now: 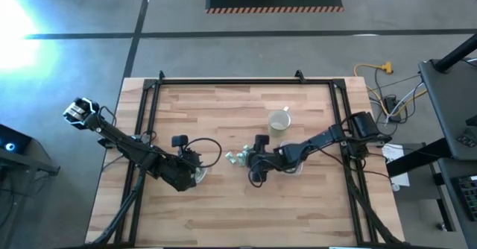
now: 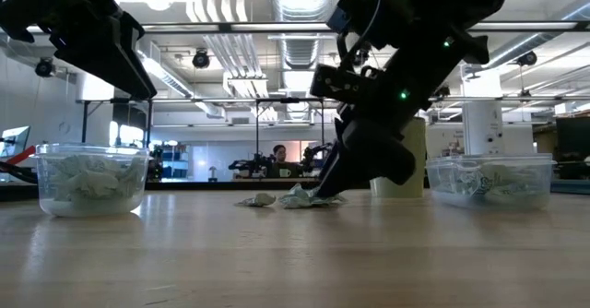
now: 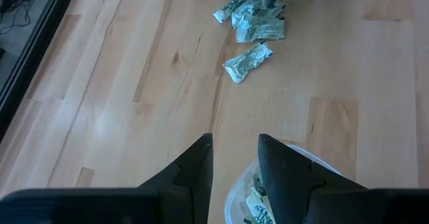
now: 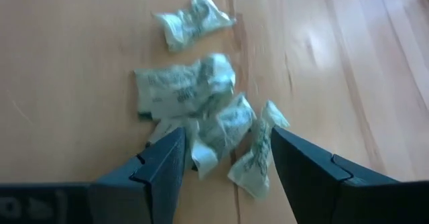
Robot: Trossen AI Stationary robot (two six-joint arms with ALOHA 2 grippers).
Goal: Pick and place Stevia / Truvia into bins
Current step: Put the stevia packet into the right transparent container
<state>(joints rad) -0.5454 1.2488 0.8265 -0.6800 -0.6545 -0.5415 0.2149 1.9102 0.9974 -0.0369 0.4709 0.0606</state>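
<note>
Claw on my right (image 4: 224, 160) is spread around loose packets (image 4: 201, 110) mid-surface; both bins (image 2: 90, 179) already hold many. Left claw (image 3: 234, 160) hangs released above one.

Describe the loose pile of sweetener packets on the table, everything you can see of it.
The packets are small, crumpled pale green and white paper sachets with faint print, lying flat on the bare wooden table near its middle. Most overlap in a loose cluster; one packet lies apart from the rest. The right hand is down at the pile, fingers open around two of the packets. The cream mug stands beyond them, not touching.
</note>
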